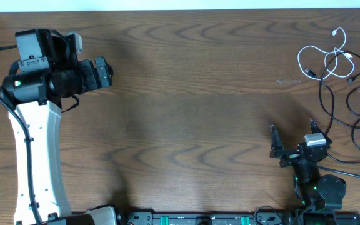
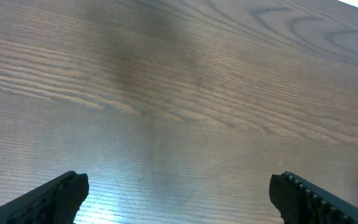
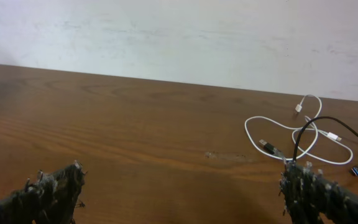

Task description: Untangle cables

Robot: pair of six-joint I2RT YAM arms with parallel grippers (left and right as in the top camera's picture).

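The cables lie tangled at the far right of the wooden table. The short white cable (image 1: 328, 60) loops over itself, and the longer black cables (image 1: 354, 107) cross it and curl toward the right edge. In the right wrist view the white cable (image 3: 272, 126) and a black cable (image 3: 328, 119) lie ahead and to the right. My right gripper (image 1: 292, 136) (image 3: 179, 196) is open and empty, well above the table in front of the cables and left of them. My left gripper (image 1: 103, 72) (image 2: 179, 199) is open and empty at the far left, over bare wood.
The wooden table (image 1: 192, 112) meets a white wall along its back edge. The left arm's white link (image 1: 36, 156) runs down the left side. The arms' black base rail (image 1: 205, 219) lies along the front edge. A thick arm cord (image 1: 355, 175) lies by the right base.
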